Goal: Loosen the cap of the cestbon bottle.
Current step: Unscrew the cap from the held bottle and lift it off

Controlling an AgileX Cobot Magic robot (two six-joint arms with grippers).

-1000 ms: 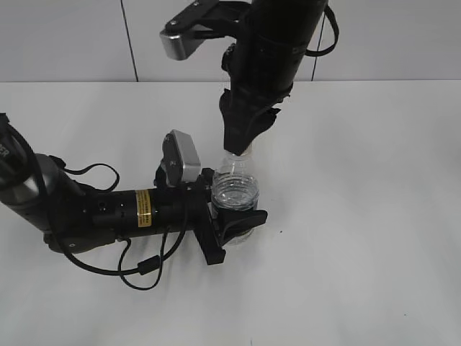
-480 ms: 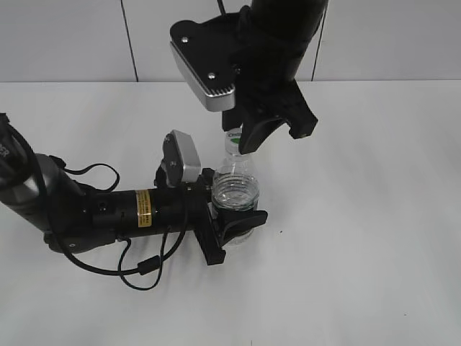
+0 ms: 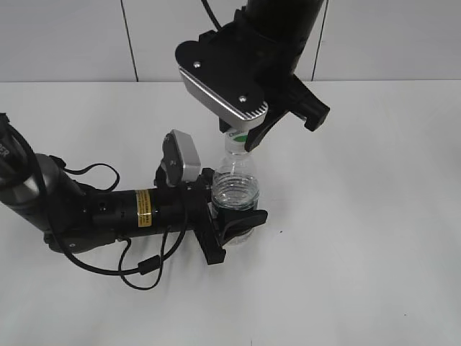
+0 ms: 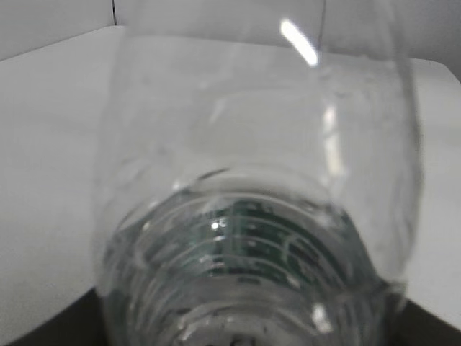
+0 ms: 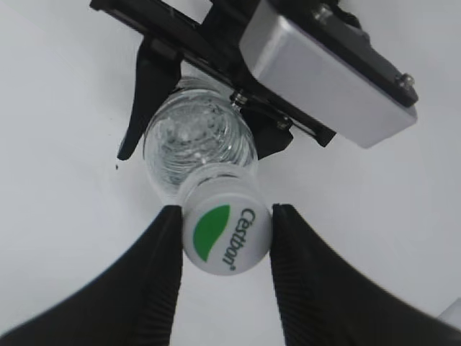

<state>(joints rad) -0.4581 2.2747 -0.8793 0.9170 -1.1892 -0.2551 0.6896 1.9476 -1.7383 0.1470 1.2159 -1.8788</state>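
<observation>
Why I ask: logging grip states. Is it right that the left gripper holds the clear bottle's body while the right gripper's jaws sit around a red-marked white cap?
Not quite: the round white plastic cap bears a green mark, not red, as the right wrist view shows. The rest holds.

Robotics lab bench, bare white table (image 3: 374, 238), pale panelled wall (image 3: 65, 40) with dark vertical seams behind the table, black cabled robot arm (image 3: 94, 213) lying on the table, second arm (image 3: 281, 29) above it.

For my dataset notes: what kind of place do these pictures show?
Probably a lab or robot test bench: a bare white table against plain white wall panels, with only two robot arms and one Cestbon bottle on it.
</observation>
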